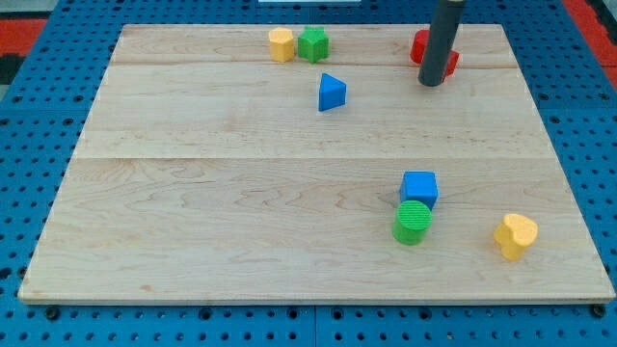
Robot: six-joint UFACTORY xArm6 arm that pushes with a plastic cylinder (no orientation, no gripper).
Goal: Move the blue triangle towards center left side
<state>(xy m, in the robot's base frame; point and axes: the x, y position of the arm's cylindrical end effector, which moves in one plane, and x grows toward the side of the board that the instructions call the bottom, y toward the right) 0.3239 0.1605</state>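
The blue triangle (332, 93) lies on the wooden board (193, 212) a little right of the middle, near the view's top. My tip (432, 84) is at the lower end of the dark rod, to the right of the blue triangle and clearly apart from it. The rod stands in front of a red block (418, 46) and hides part of it; the red block's shape cannot be made out.
A yellow block (281, 44) and a green block (313, 44) sit side by side near the top edge. A blue cube (419, 187) touches a green cylinder (413, 222) at the lower right. A yellow block (516, 235) lies farther right.
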